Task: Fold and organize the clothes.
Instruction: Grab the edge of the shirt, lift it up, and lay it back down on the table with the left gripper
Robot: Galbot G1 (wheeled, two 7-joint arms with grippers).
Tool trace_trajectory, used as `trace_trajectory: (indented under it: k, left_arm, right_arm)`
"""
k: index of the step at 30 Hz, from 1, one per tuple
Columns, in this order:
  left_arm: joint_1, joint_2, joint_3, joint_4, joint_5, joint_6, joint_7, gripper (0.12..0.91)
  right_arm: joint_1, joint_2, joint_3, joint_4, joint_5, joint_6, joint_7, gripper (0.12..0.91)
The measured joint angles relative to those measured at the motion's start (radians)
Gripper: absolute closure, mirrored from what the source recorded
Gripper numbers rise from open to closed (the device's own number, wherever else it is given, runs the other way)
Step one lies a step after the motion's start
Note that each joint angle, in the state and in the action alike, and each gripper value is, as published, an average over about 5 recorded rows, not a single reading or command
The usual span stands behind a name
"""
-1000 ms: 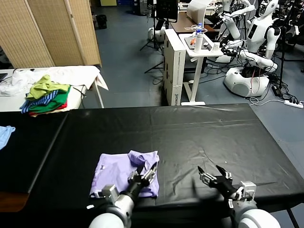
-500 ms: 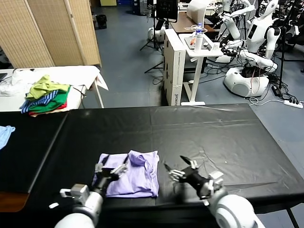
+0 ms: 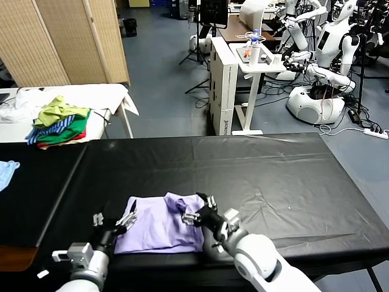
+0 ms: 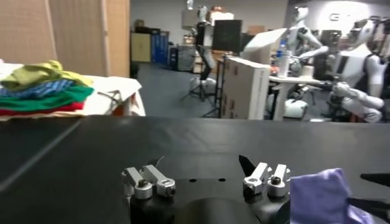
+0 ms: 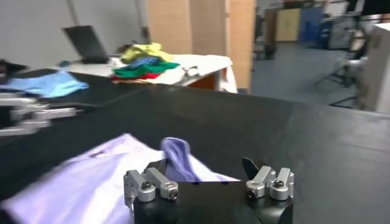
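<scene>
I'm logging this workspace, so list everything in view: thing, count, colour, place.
T-shirt: one, light lavender, folded at the black table's near edge, between the two grippers.
Black table: one, covered in black sheeting, fills the foreground.
Clothes pile: one, green, yellow, blue and red, on the white side table far left.
White side table: one, behind the black table, left.
Small cloth: one, light blue, at the left edge.
White cart: one, in the background.
Left gripper: open, at the T-shirt's left edge.
Right gripper: open, at the T-shirt's right edge.
</scene>
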Motion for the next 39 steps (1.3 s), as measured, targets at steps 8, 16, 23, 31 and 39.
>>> trace_trajectory:
  k: [8,16,23,31,39]
  left_arm:
    - [0.021,-0.009,-0.024,0.021,0.011,-0.03,0.006,0.123]
    - [0.018,-0.013,-0.055,0.065,-0.008,-0.083,0.032,0.123]
    - [0.008,-0.013,-0.074,0.118,-0.106,-0.111,0.078,0.123]
    - [0.009,-0.015,-0.079,0.154,-0.238,-0.082,0.118,0.123]
    - [-0.015,-0.015,-0.08,0.183,-0.372,-0.056,0.12,0.124]
  right_arm:
    - [-0.058,0.053,0.058,0.023,-0.012,-0.051,0.086,0.118]
    - [-0.111,0.033,0.139,0.074,-0.048,-0.062,0.079,0.118]
    - [-0.186,-0.013,0.254,0.141,0.035,-0.009,-0.004,0.118]
    - [-0.3,-0.054,0.388,0.235,0.076,0.005,-0.036,0.118]
    - [-0.359,-0.051,0.438,0.268,0.074,0.005,-0.038,0.118]
